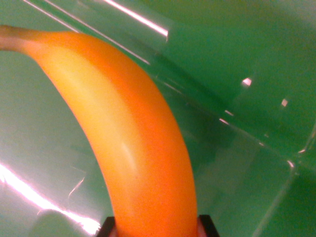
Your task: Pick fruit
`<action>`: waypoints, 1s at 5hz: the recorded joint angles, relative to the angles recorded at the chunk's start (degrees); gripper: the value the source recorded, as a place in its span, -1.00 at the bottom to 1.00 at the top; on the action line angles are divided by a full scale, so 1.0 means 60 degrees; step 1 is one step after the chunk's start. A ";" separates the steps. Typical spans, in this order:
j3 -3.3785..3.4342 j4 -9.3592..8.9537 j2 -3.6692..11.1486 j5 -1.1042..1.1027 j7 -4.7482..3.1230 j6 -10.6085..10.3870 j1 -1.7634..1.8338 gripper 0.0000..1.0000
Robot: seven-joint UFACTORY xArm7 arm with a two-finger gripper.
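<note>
So just one fruit here: a single curved orange-yellow banana [123, 143], and it fills most of the wrist view. Its brownish-green stem end starts at the wrist view's far left, up near the top corner, then the body arcs across and down to the bottom edge around the middle. There's a soft pale highlight running along its length.

At the bottom edge you can see two dark tips of the black claw [158, 229], one on each side of the banana's lower end, both right up against the peel. So it's clamped on the banana, as far as I can tell.

Behind it all is a green glossy plastic surface [247, 44], kind of blurry. I count two bright glare streaks, one at bottom left and one near the top middle, plus a few small glints over on the wrist view's right. A couple of straight creases or edges cross diagonally on the right side, hard to say exactly what they belong to.
</note>
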 joint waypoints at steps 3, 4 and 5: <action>0.0006 0.0435 -0.0336 0.0009 -0.0043 0.0770 0.0006 1.00; 0.0006 0.0435 -0.0336 0.0009 -0.0043 0.0770 0.0006 1.00; 0.0009 0.0683 -0.0528 0.0013 -0.0068 0.1210 0.0009 1.00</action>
